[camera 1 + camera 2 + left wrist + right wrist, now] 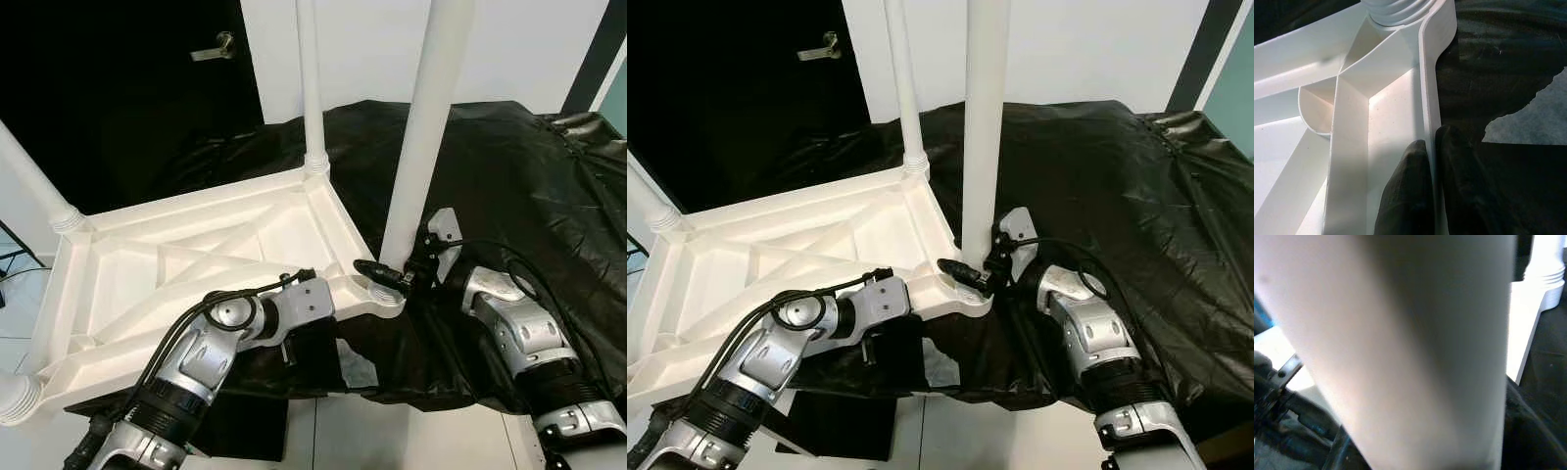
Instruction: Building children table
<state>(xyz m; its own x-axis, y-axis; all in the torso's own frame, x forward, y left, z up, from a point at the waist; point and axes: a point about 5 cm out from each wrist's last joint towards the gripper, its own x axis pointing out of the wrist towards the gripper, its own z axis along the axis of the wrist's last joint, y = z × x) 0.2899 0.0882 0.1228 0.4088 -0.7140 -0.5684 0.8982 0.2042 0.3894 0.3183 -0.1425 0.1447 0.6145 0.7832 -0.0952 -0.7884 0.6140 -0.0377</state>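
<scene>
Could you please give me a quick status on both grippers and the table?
Left gripper pinching the upturned white tabletop rim. Right gripper at the base of the near leg; grip unclear. Black sheet underneath, nothing blocking.

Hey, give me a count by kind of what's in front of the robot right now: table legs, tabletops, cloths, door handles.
White table legs: 4
White upside-down tabletop: 1
Black cloth: 1
Door handle: 1
Total: 7
</scene>
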